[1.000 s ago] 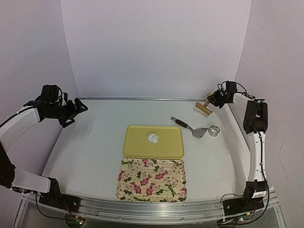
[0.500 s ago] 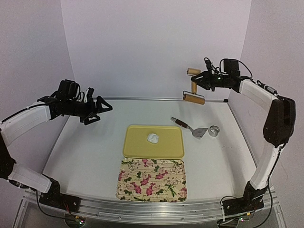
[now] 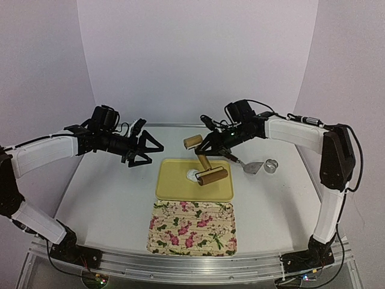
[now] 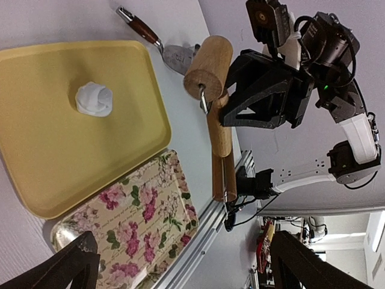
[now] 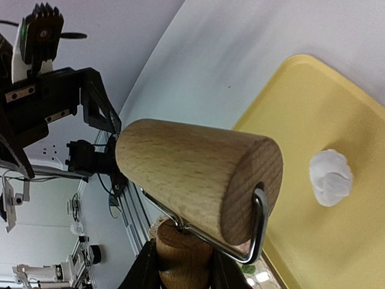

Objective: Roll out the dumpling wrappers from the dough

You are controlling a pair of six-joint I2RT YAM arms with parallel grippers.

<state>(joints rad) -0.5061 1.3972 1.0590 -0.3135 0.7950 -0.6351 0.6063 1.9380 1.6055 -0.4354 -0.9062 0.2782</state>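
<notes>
No flat round wrapper shows; only a small white lump of dough (image 3: 194, 174) lies on the yellow tray (image 3: 174, 189). My right gripper (image 3: 218, 146) is shut on the handle of a wooden roller (image 3: 213, 176), whose large head hangs just right of the dough, over the tray. In the right wrist view the roller (image 5: 198, 180) fills the frame, its handle between my fingers (image 5: 144, 271), with the dough (image 5: 329, 177) beyond. My left gripper (image 3: 147, 150) is open and empty, in the air left of the tray. The left wrist view shows the dough (image 4: 94, 99) and roller (image 4: 209, 60).
A floral tray (image 3: 192, 227) lies in front of the yellow one. A metal spatula with a dark handle (image 3: 240, 161) and a metal ring cutter (image 3: 272, 165) lie to the right of the yellow tray. White walls enclose the table at back and sides.
My right arm has swung the roller from the back right corner down to over the yellow tray by the dough. My left arm has reached rightward toward the tray, still open.
</notes>
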